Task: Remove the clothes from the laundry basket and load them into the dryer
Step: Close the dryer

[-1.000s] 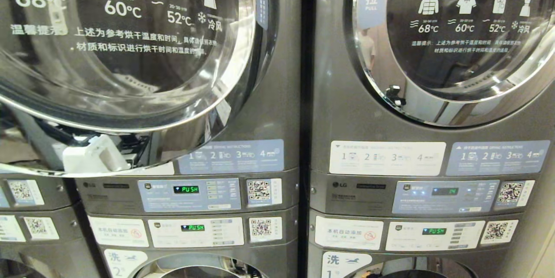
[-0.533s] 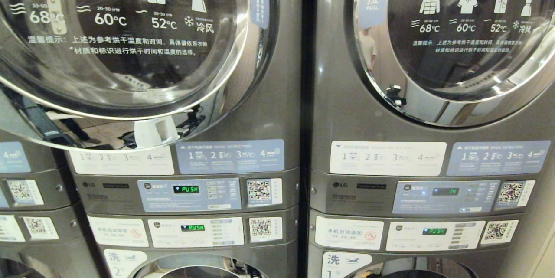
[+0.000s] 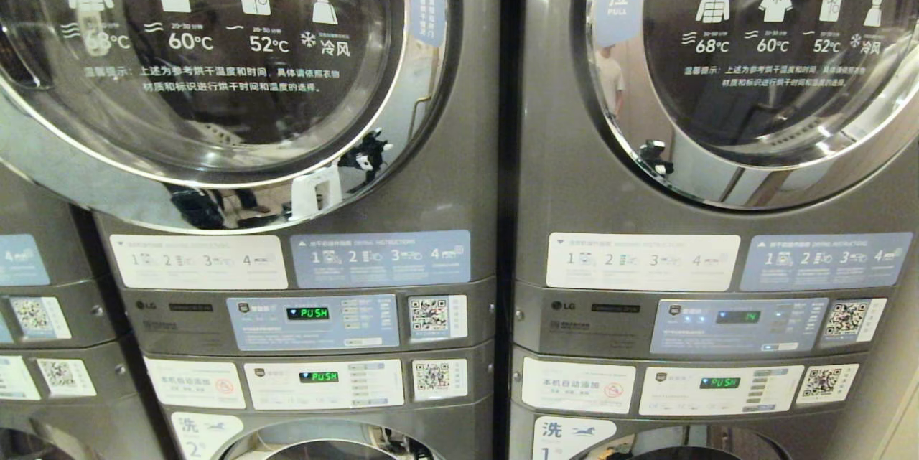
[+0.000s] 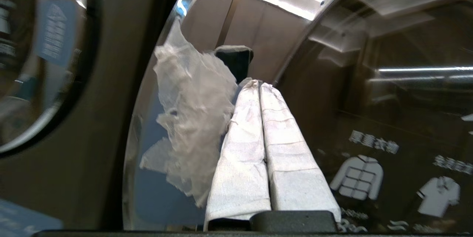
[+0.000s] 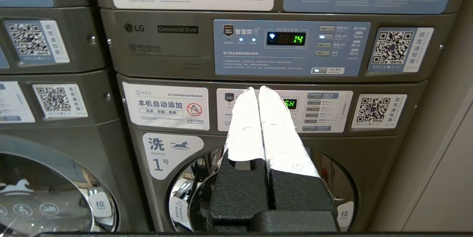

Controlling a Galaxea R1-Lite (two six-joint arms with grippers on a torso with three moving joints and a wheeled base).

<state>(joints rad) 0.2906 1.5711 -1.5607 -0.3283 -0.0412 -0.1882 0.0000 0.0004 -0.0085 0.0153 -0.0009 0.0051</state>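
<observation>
The left tool (image 4: 259, 85) is clenched on nothing, its white-wrapped fingers (image 4: 244, 148) pressed together with tips against the chrome rim of the dryer door (image 4: 369, 100), beside torn white tape (image 4: 192, 118). The dryer (image 3: 459, 180) fills the upper left of the head view: dark grey, with a round glass door (image 3: 215, 51) carrying white garment icons and temperatures. The right tool (image 5: 258, 89) is also clenched and empty, pointing at another machine's control panel (image 5: 292, 48), which is lit green.
</observation>
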